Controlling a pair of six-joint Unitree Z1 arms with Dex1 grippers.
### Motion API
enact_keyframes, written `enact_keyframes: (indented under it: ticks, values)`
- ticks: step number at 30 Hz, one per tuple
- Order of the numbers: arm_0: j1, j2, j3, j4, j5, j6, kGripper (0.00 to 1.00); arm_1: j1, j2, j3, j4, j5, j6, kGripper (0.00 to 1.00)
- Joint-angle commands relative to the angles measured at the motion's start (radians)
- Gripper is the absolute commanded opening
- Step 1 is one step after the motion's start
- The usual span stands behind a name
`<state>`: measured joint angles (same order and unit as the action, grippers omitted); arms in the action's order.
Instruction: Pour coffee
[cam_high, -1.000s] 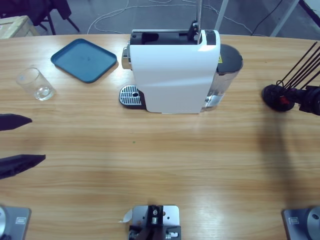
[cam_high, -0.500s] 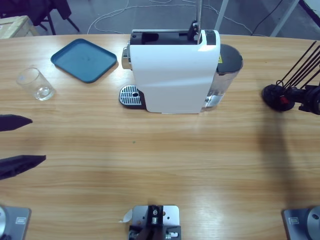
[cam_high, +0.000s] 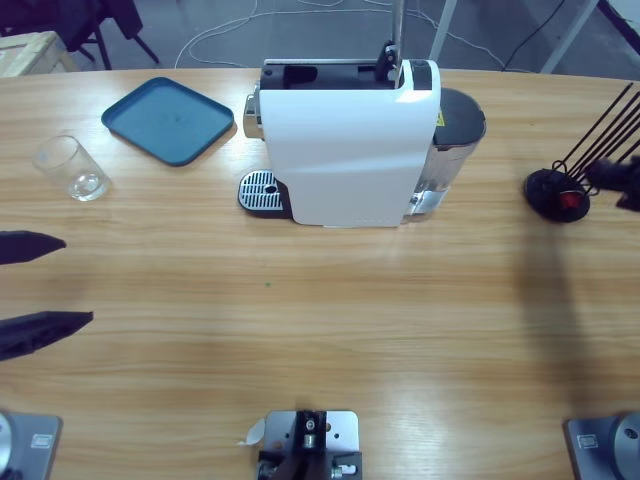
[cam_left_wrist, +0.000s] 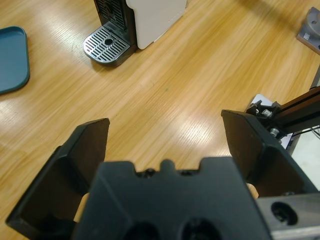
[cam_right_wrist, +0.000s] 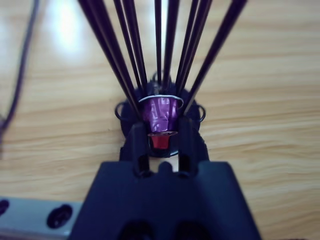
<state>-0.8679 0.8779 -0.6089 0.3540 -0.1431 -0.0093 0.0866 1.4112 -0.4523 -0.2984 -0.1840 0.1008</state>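
Right wrist view only: my right end effector (cam_right_wrist: 161, 142) pinches a purple capsule (cam_right_wrist: 160, 114) in the black wire capsule rack (cam_right_wrist: 160, 75); a red capsule (cam_right_wrist: 159, 142) sits just under it. From above that rack (cam_high: 556, 192) is dark rods on a black round base at the bench's (cam_high: 330, 330) right edge. My left end effector (cam_left_wrist: 167, 145) is spread wide over bare wood. Beyond: coffee machine (cam_high: 345, 145), its drip grate (cam_left_wrist: 106, 44) bare; empty glass (cam_high: 71, 168); empty blue tray (cam_high: 167, 120).

Open tabletop (cam_high: 330, 320) before coffee machine (cam_high: 345, 150)
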Motion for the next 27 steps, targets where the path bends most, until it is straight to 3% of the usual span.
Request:
enact_keyframes:
  ticks: [1,9,17,21,24,27]
  values:
    - [0.009,-0.015,0.047,-0.018,0.008,-0.008,0.964,-0.011,-0.163,-0.146,0.223,-0.004,-0.012,0.0]
    - [0.009,-0.023,0.048,-0.018,0.007,-0.008,0.964,-0.01,-0.316,-0.22,0.407,-0.022,-0.012,0.0]
    - [0.009,-0.053,0.013,-0.003,-0.003,-0.008,0.964,0.158,-0.453,-0.369,0.583,-0.022,-0.029,0.0]
    - [0.009,-0.077,-0.096,0.227,-0.004,0.029,0.964,0.35,-0.444,-0.376,0.571,0.099,-0.082,0.0]
    - [0.009,-0.099,-0.118,0.288,0.007,0.047,0.968,0.476,-0.4,-0.374,0.536,0.2,-0.19,0.0]
    - [0.009,-0.12,-0.121,0.341,0.034,0.069,0.968,0.532,-0.337,-0.407,0.518,0.297,-0.278,0.0]
